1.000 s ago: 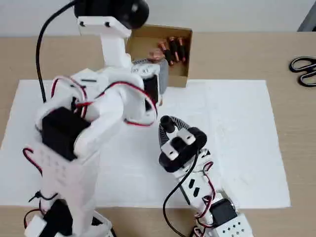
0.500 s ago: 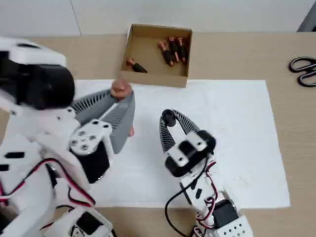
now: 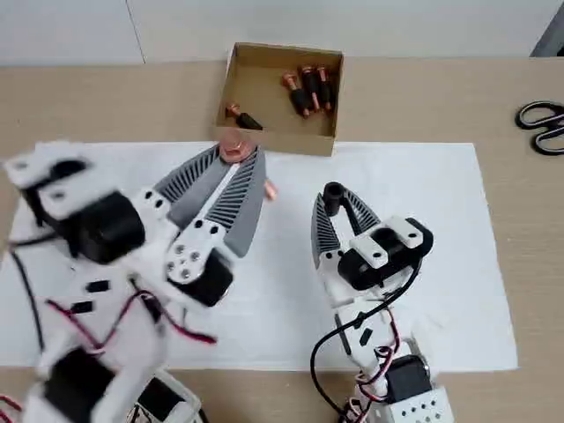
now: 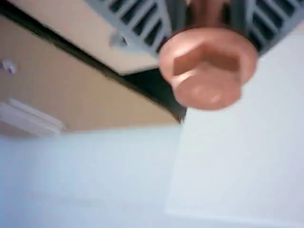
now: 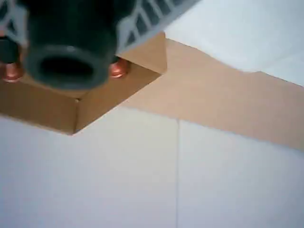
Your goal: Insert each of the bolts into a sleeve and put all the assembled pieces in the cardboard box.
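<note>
My left gripper [image 3: 236,157] is shut on a copper bolt [image 3: 233,148], held above the white sheet just in front of the cardboard box [image 3: 282,141]. The bolt's hex head [image 4: 209,66] looms close in the left wrist view, between the grey fingers [image 4: 137,19]. To its right my right gripper [image 3: 335,201] is shut on a black sleeve [image 3: 333,196], whose open end [image 5: 66,52] faces up. Inside the box lie several assembled copper-and-black pieces [image 3: 304,88], one of them apart near its left wall [image 3: 240,116].
A white paper sheet [image 3: 423,264] covers the middle of the wooden table [image 3: 414,97]. Black scissors [image 3: 542,123] lie at the far right edge. Both arm bases stand at the near edge.
The left arm has moved slightly right and forward, carrying the bolt to the box's front edge. The right gripper with the sleeve shifted right and slightly forward.
</note>
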Tool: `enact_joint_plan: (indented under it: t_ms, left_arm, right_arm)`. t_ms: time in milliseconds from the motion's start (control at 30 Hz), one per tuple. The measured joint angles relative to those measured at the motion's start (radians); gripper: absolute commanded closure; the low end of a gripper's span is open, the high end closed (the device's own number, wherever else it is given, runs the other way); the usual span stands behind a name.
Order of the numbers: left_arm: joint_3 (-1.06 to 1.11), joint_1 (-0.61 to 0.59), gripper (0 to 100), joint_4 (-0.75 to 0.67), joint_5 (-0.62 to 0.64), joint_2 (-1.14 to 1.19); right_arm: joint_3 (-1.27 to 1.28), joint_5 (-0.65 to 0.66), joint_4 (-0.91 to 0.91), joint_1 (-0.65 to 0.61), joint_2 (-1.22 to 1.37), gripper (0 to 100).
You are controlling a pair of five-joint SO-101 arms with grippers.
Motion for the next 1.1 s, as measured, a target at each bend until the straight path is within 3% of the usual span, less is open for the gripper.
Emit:
enact_joint_plan:
  t_ms: [133,333,633,1100]
  left_arm:
    - [0.170,0.018,99,-0.193,0.000,-0.002]
    - [0.176,0.029,99,-0.236,0.000,0.043]
    - [-0.046,0.032,99,-0.002,0.000,0.276]
    - [-0.038,0.046,99,0.031,0.000,0.296]
  right_arm:
    - [0.000,0.026,-0.023,-0.029,0.000,99.5]
    - [0.000,0.189,-0.095,-0.106,0.000,99.5]
    - [0.000,0.226,-0.100,-0.143,0.000,99.5]
    - [0.000,0.226,-0.100,-0.080,0.000,99.5]
